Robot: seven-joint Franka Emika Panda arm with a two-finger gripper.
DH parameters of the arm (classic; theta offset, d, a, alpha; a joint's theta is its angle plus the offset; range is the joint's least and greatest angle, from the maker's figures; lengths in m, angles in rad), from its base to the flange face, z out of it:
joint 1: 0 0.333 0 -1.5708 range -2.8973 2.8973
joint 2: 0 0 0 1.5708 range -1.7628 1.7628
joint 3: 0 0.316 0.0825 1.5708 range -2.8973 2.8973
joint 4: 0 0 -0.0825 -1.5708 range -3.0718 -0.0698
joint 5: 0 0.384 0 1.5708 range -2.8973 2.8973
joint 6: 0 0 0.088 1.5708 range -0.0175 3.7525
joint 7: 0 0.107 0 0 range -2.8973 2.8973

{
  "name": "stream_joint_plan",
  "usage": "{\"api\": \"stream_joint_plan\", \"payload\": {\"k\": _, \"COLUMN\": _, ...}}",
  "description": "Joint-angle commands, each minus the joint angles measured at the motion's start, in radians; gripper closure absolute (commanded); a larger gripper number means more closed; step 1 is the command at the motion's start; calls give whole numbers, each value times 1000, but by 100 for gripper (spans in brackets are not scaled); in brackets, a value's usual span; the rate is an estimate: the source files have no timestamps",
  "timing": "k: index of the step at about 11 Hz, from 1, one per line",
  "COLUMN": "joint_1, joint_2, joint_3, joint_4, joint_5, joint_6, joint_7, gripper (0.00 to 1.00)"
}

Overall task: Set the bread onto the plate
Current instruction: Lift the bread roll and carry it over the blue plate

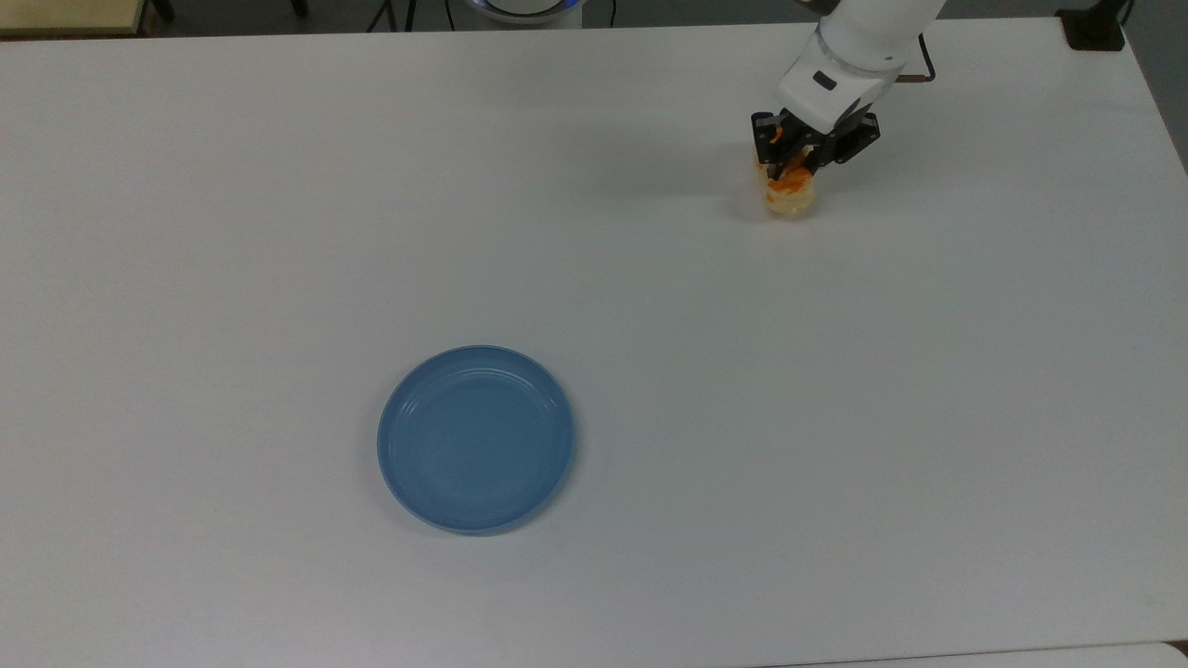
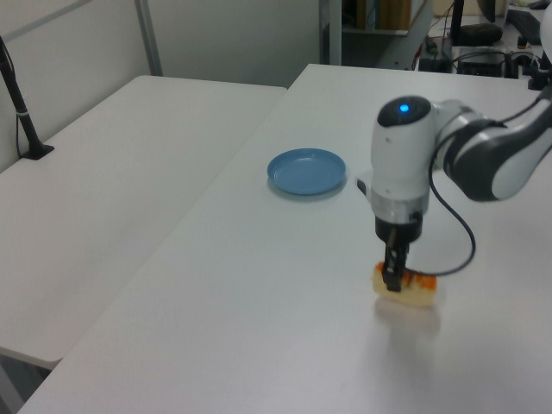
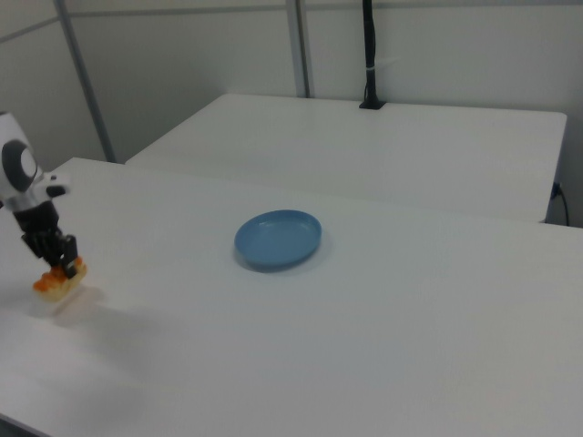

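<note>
While one white table [image 1: 594, 278] carries everything, one blue plate [image 1: 476, 438] lies bare and well apart from the load, awaiting it. One gripper [image 1: 796, 160], fingers closed on the one bread [image 1: 790, 197], holds it slightly above the table, apparently for carrying.

fingers [image 2: 393, 278] clamping bread [image 2: 405, 289], plate [image 2: 306, 172] apart

desk [image 1: 278, 186]: white, wide, under me
second desk [image 3: 383, 155]: white, just behind mine in the right view
walls [image 3: 182, 55]: pale panels with grey posts
pole [image 3: 368, 55]: black, upright at the second desk's far edge
</note>
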Motion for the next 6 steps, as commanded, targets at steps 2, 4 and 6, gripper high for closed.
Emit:
{"api": "stream_joint_plan", "payload": {"k": 2, "joint_1": -112, "joint_2": -29, "joint_3": -17, "joint_4": 217, "joint_5": -3, "joint_6": -191, "joint_7": -55, "gripper": 63}}
{"api": "stream_joint_plan", "payload": {"k": 4, "joint_1": -135, "joint_2": -22, "joint_3": -83, "joint_4": 333, "joint_5": 1, "joint_6": -277, "joint_7": -134, "gripper": 63}}
{"api": "stream_joint_plan", "payload": {"k": 6, "joint_1": -134, "joint_2": 3, "joint_3": -204, "joint_4": 436, "joint_5": 48, "joint_6": -293, "joint_7": -281, "gripper": 63}}
